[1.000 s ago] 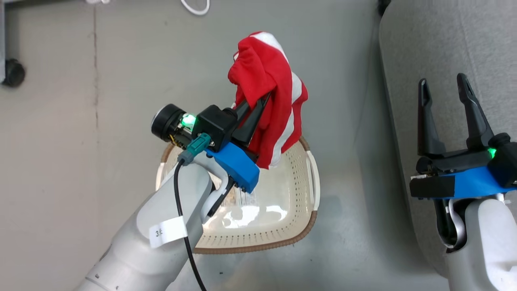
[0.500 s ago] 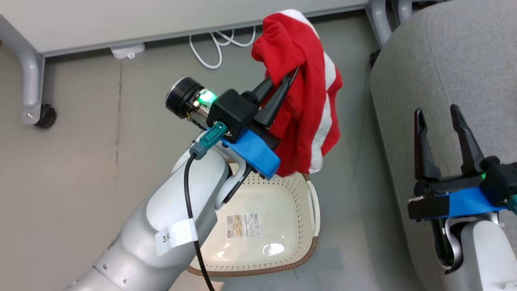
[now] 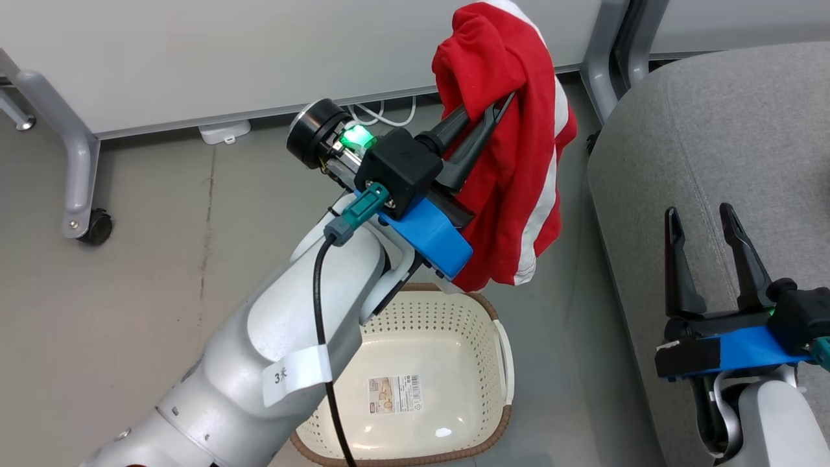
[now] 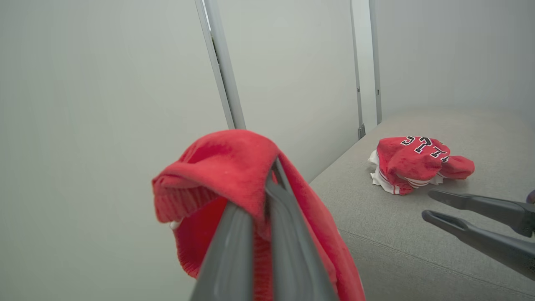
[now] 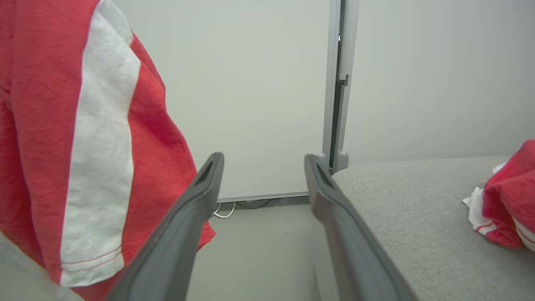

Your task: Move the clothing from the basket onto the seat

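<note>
Step in hand: carrying, as I judge it. The left arm is holding the clothing [image 3: 519, 162] up in the air, above the basket [image 3: 500, 363] and short of the seat [image 3: 713, 130].
Left fingers [image 3: 499, 110]: pressing together on a bunched fold near the top of the red cloth, with no gap showing between them in the left wrist view. The rest is hanging loose below them, white stripes running down it.
Right fingers [image 3: 675, 246]: standing spread apart over the front of the seat, gripping nothing and touching nothing that I can make out.
Basket: sitting on the floor below the left forearm. The part of its bottom that I can see is carrying just a label [image 3: 393, 394].
Seat: lying to the right of the hanging cloth, with another red garment [image 4: 413, 163] already lying crumpled on the cushion.
Next move: it is calling for the right fingers to move in and grip the hanging cloth beside the left ones. The left fingers should then part. The trailing hem looks likely to catch the seat's rounded edge, so height matters.
</note>
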Controlling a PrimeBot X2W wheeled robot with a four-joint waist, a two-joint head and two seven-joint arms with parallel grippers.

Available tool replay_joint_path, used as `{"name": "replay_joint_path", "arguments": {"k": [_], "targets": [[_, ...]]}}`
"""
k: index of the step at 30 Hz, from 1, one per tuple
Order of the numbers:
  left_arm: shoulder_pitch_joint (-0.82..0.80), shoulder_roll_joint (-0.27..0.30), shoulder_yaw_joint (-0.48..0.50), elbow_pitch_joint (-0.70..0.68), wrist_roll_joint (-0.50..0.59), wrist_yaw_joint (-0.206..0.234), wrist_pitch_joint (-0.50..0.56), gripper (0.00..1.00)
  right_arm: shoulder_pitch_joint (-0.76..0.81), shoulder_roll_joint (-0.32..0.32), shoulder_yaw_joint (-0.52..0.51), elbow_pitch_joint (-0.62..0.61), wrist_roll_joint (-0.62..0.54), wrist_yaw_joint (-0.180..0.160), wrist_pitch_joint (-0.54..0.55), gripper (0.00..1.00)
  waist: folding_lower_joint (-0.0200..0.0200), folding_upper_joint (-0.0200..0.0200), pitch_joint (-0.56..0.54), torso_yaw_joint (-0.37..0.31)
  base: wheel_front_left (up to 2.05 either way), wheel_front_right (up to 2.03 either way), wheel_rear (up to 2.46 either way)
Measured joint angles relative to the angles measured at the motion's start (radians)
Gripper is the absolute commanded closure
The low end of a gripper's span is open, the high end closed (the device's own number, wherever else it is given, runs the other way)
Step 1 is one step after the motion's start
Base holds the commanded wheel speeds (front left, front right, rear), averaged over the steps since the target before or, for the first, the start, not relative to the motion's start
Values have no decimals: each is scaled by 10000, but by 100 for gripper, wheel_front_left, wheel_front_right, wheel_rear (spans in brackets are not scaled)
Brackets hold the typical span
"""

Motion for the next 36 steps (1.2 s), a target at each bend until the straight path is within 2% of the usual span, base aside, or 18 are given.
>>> {"name": "replay_joint_path", "arguments": {"k": [11, 28, 36], "targets": [[-54, 54, -105, 38, -79, 0, 0, 100, 87, 12, 42, 15, 48, 0, 0, 0, 0, 0, -86, 30, 0, 0, 0], [-62, 29, -121, 40, -69, -2, 0, 100, -1275, -165, 2669, 25, 4, 0, 0, 0, 0, 0, 34, 118, 0, 0, 0], [-89, -40, -180, -31, -2, -2, 0, 100, -2243, -194, 3321, 376, 35, 0, 0, 0, 1, 0, 167, 296, 0, 0, 0]]}}
